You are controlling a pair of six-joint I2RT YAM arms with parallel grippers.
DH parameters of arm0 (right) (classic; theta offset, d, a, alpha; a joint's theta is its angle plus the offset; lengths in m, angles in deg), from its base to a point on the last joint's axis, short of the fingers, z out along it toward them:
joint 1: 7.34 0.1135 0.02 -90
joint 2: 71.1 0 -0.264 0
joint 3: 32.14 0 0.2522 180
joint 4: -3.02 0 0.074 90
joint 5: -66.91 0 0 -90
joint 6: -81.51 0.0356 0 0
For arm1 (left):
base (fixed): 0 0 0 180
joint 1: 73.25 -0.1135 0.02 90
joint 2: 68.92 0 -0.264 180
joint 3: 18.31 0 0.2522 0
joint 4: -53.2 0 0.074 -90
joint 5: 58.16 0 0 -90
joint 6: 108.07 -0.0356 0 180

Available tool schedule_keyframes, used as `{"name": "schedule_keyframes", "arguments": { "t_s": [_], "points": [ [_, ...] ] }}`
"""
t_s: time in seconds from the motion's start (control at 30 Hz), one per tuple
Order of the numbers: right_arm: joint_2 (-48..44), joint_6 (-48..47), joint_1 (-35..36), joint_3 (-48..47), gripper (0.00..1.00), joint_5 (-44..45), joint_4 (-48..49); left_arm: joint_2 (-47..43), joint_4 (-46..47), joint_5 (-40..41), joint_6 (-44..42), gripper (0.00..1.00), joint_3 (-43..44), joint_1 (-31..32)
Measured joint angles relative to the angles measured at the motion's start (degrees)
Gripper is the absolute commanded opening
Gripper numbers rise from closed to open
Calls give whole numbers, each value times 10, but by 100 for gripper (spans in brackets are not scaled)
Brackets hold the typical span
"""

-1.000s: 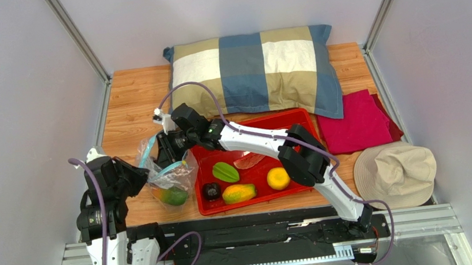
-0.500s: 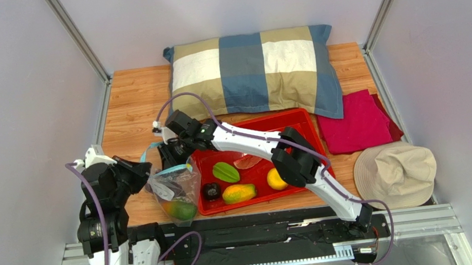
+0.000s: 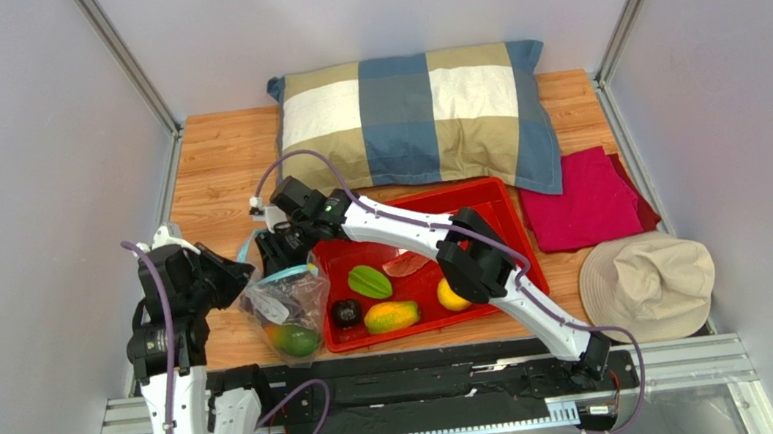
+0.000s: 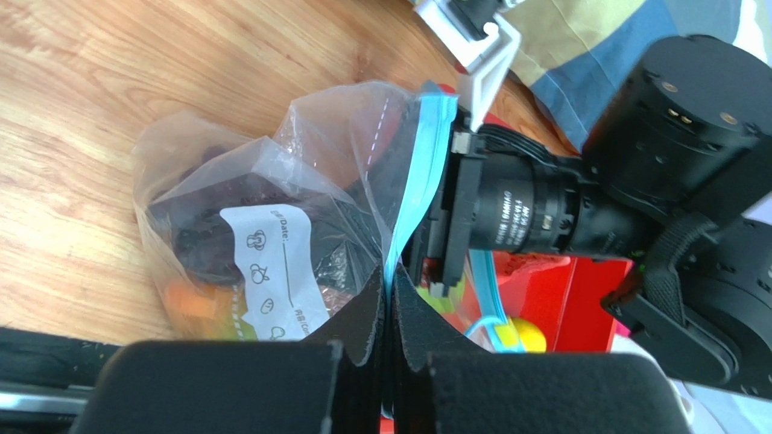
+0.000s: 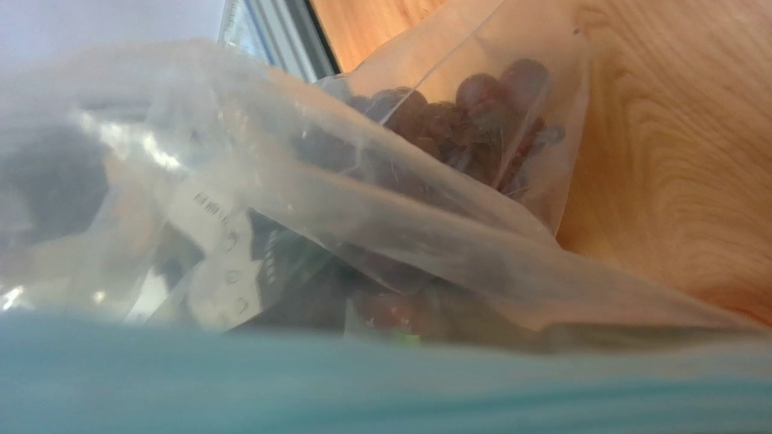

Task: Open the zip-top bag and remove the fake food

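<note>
Wood tabletop (image 4: 136, 81); only left wrist view: left tool (image 4: 390, 297) tight on zip-top bag (image 4: 272, 181).

Zip-top bag (image 3: 285, 305): clear, crinkly, white printed label; just left of red tray (image 3: 488, 191); blue zip strip (image 4: 415, 172) uppermost, mouth parted.
Inside bag: purple grapes (image 5: 489, 104), green-orange fruit (image 3: 293, 341).
On tray: star fruit (image 3: 369, 281), meat slice (image 3: 406, 264), dark round fruit (image 3: 345, 313), mango (image 3: 391, 316), citrus (image 3: 452, 297).

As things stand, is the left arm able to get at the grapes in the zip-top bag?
Probably not: the left claw is shut on the blue strip of the zip-top bag, and the grapes lie behind clear plastic.
</note>
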Motion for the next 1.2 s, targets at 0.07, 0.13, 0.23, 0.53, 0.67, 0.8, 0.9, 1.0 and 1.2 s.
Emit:
{"name": "schedule_keyframes", "arguments": {
  "t_s": [0.07,0.13,0.23,0.53,0.67,0.8,0.9,1.0,1.2],
  "points": [
    [1,-14,0,10,46,7,-4,-13,7,-11,3,0,-15,0],
    [2,-27,-2,18,50,10,-8,-27,20,-30,9,0,-30,0],
    [6,-36,-2,19,52,12,-11,-30,37,-54,17,0,-49,0],
    [7,-35,-2,24,3,12,-17,-20,51,-71,18,0,-58,0],
    [1,-25,-3,27,0,4,-20,-15,47,-59,15,0,-58,0],
    [-24,-19,-7,35,0,-5,-23,-27,33,-30,14,0,-58,0],
    [-55,-17,-9,37,0,-12,-27,-44,20,-14,12,0,-58,0],
    [-90,-13,-11,37,0,-14,-30,-60,5,2,11,0,-58,0],
    [-168,-13,-13,51,0,-5,-28,-83,-7,31,12,0,-58,0]
  ]
}}
